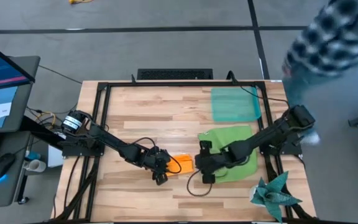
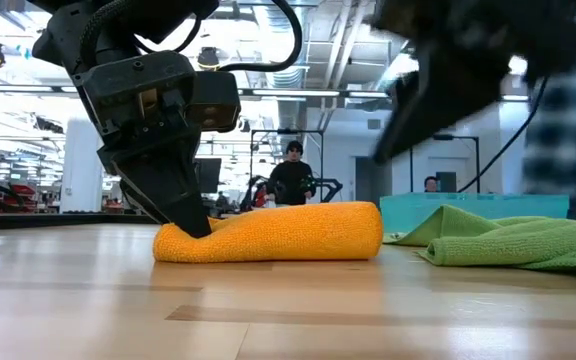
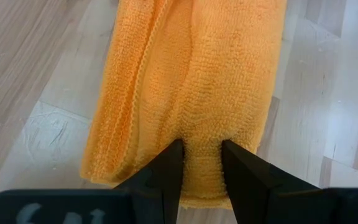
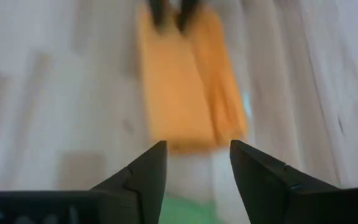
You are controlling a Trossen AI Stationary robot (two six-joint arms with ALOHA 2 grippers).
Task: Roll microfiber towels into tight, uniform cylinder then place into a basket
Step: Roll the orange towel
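Observation:
The orange towel [image 1: 183, 165] lies rolled into a short cylinder on the table's near middle, resting on its side [image 2: 278, 236]. My left gripper [image 1: 161, 169] is shut on the roll's left end. My right gripper [image 1: 202, 163] hovers open just off the roll's right end, raised above the table [image 2: 438, 80], with nothing between its fingers [image 4: 194, 165]. The green towel [image 1: 236, 152] lies spread flat under the right arm. The translucent teal basket [image 1: 235, 104] stands behind it at the far right. My left gripper pinches a bulge of the orange towel at the roll's left end [image 3: 202, 149] between its two fingers [image 3: 169, 177]. The fingers come slanting down from the table's left, along the roll. The roll lies on the table, its left end pressed down [image 2: 190, 238].
A dark teal spiky plant stands at the near right corner. A person in a plaid shirt [image 1: 334, 37] stands beyond the table's far right corner. Bare wood shows on the far left half of the table [image 1: 148, 112]. A monitor [image 1: 2, 68] stands off the left edge.

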